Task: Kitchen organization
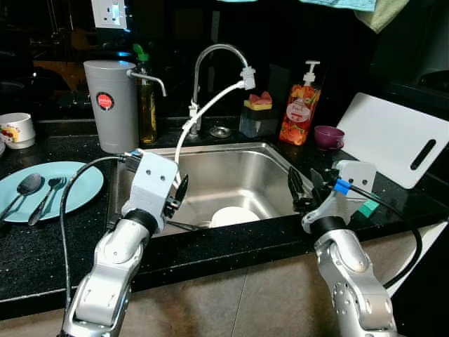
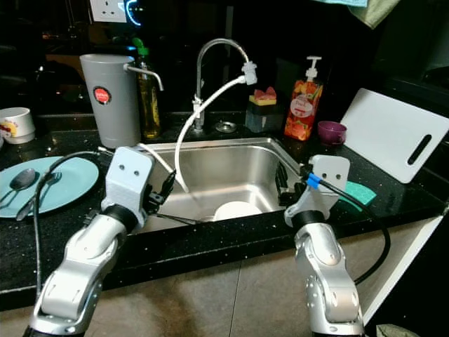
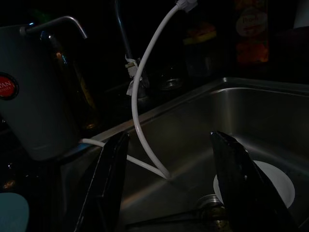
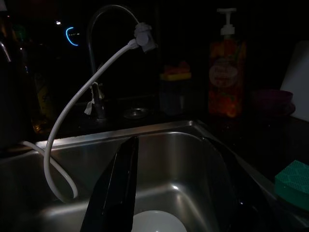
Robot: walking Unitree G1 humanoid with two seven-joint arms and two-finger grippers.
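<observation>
Two pincers, left pincer (image 1: 181, 191) and right pincer (image 1: 303, 188), both released over the sink (image 1: 259, 158), white dish (image 1: 234, 216) lying at the basin's 6 o'clock. Watch the white hose (image 1: 200, 116) at 10 o'clock, you could snag it reaching down, or chip the dish on the steel

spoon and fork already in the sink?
No. The spoon and fork lie on the blue plate on the counter, left of the sink.
</observation>
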